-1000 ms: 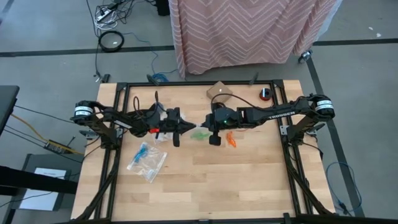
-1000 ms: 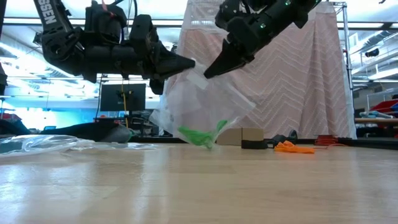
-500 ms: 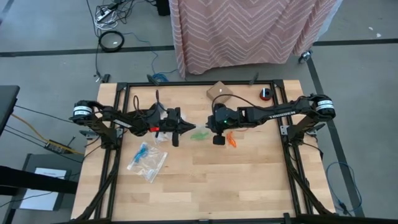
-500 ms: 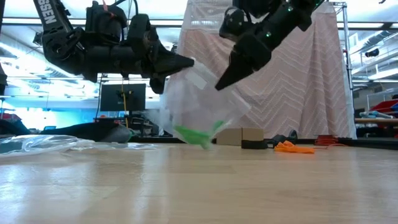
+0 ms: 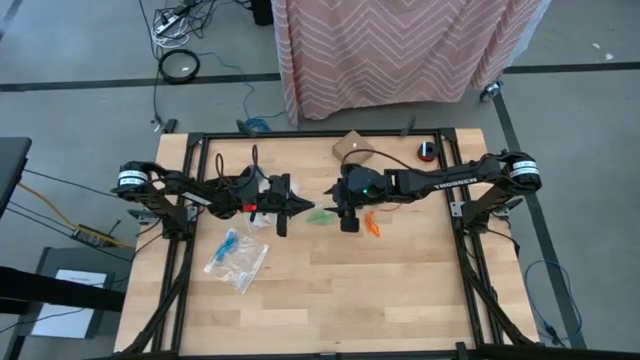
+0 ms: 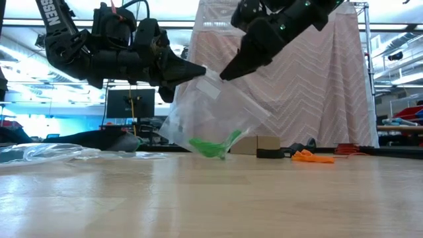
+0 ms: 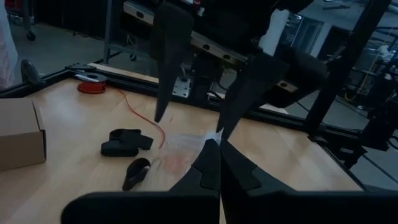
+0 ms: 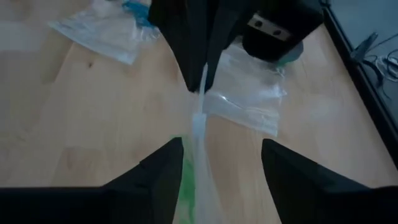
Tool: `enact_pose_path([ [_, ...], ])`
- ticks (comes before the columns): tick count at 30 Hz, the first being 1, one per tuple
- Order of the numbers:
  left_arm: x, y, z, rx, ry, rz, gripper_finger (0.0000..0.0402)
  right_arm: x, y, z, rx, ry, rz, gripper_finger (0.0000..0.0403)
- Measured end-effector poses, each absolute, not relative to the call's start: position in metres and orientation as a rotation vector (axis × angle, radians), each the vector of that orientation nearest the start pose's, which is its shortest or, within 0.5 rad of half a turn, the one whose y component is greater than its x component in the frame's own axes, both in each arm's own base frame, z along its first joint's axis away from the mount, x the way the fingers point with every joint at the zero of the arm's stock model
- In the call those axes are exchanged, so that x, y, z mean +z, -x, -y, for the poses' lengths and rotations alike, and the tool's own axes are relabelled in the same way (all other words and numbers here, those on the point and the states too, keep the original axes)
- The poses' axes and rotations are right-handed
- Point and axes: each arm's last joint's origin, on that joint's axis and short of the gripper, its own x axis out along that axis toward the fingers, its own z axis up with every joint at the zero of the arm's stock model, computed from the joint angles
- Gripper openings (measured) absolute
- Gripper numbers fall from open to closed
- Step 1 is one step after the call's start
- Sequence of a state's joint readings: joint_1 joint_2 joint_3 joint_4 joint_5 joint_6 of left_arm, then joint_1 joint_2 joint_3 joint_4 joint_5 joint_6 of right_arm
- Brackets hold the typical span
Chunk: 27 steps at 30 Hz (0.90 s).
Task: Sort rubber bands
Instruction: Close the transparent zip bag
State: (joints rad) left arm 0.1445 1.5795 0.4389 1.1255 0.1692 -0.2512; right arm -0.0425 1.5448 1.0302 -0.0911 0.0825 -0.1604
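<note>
Above the middle of the pale wooden table [image 5: 400,290], the left gripper [image 6: 198,69] is clenched on the top edge of a clear plastic zip bag [image 6: 211,122], which hangs with its lower corner almost on the tabletop. Green rubber bands [image 6: 210,146] lie bunched in the bottom of that bag. The right gripper [image 8: 208,163] hovers just beside the bag's top edge with its fingers spread apart, one on each side of the bag's rim, gripping nothing. Orange rubber bands [image 5: 371,224] lie loose on the table near the right gripper. Blue rubber bands [image 5: 229,243] sit in a second clear bag [image 5: 240,262] toward the table's front left, well apart, and the front half of the tabletop holds little else.
</note>
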Motion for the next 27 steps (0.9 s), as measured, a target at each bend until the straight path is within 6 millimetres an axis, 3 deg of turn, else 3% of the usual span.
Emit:
enact_pose_path([
  [27,0.1746,-0.2741,-0.0302,-0.064,0.255,0.04,0.0001,0.2518,-0.3411,0.0171,-0.06,0.13,-0.51,0.0166],
])
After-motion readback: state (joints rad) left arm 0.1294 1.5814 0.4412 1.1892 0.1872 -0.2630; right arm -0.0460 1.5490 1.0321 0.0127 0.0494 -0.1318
